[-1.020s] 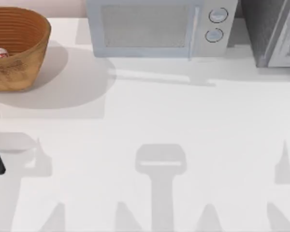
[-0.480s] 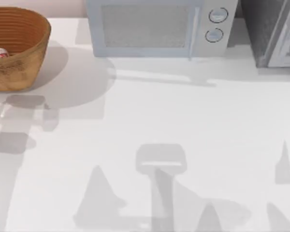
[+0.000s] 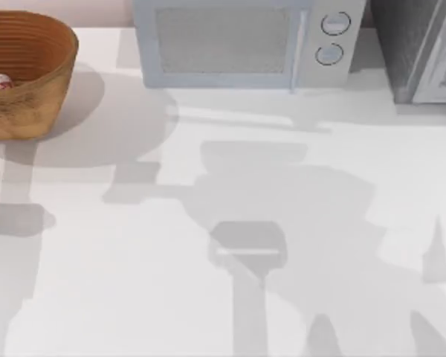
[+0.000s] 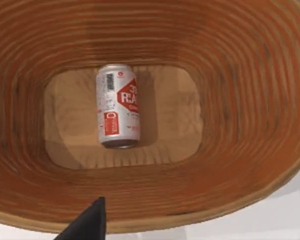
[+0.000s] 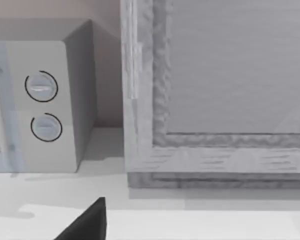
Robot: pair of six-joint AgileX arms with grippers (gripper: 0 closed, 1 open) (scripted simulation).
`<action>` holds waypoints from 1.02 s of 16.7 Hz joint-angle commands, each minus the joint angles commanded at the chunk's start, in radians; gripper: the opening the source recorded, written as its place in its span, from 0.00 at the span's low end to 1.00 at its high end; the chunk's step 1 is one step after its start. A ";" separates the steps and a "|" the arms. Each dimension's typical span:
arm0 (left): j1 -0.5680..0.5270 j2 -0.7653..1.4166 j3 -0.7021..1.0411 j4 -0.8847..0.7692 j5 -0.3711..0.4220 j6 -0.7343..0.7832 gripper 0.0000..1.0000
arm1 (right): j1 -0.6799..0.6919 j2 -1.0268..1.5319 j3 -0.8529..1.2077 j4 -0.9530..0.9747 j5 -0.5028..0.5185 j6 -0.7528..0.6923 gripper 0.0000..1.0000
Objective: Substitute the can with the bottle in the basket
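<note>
My left gripper (image 4: 87, 222) hangs over the large oval woven wicker basket (image 3: 37, 89) at the table's ten o'clock corner; I cannot tell whether it is released or clenched. The small white can with red label marks (image 4: 118, 106) lies on its side on the basket's floor. My right arm faces the grey cabinet at two o'clock.

White table (image 3: 208, 297), microwave (image 3: 238, 41) behind
</note>
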 joint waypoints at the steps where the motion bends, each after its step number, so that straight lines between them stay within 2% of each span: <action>1: 0.009 0.096 0.094 -0.047 0.011 0.006 1.00 | 0.000 0.000 0.000 0.000 0.000 0.000 1.00; 5: 0.044 0.443 0.430 -0.217 0.051 0.027 1.00 | 0.000 0.000 0.000 0.000 0.000 0.000 1.00; 9: 0.072 0.702 0.675 -0.341 0.082 0.041 1.00 | 0.000 0.000 0.000 0.000 0.000 0.000 1.00; 12: 0.085 0.813 0.778 -0.393 0.097 0.047 1.00 | 0.000 0.000 0.000 0.000 0.000 0.000 1.00; 17: 0.088 0.836 0.800 -0.404 0.100 0.048 1.00 | 0.000 0.000 0.000 0.000 0.000 0.000 1.00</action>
